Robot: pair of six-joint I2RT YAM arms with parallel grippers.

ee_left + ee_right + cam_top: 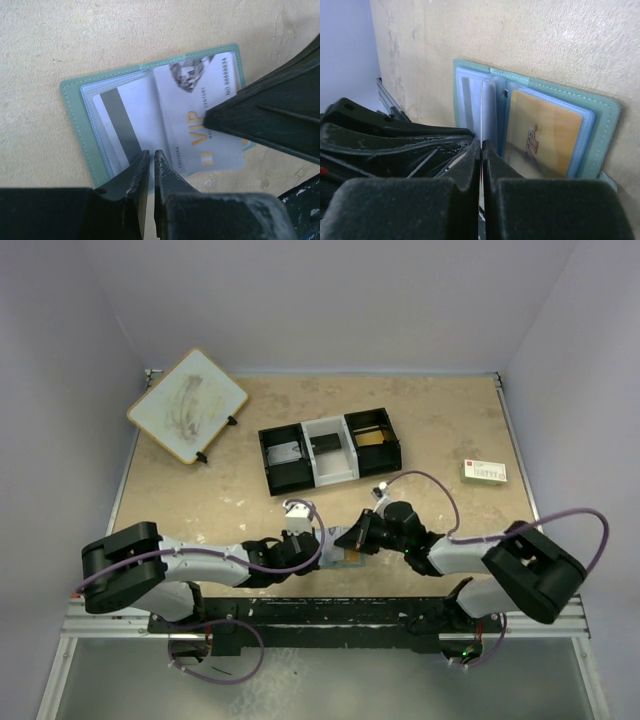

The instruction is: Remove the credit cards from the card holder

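Observation:
The card holder point(74, 110) lies open on the table, grey-green with pale-blue pockets; it also shows in the top view point(347, 552) between both grippers. A pale bluish-grey credit card point(200, 112) printed "VIP" lies over its right half and sticks out past the edge. My right gripper point(481, 142) is shut on this card, seen edge-on point(488, 105); one of its fingers point(265, 120) lies on the card. An orange-gold card point(545, 132) sits in a pocket. My left gripper point(151, 152) is shut, with its tips on the holder's near edge by the spine.
A card with a dark stripe point(116, 120) sits in the holder's left pocket. A black-and-white three-compartment tray point(331, 426) stands behind the grippers. A white box point(485, 472) lies at the right, and a tilted board point(188, 405) stands at the back left.

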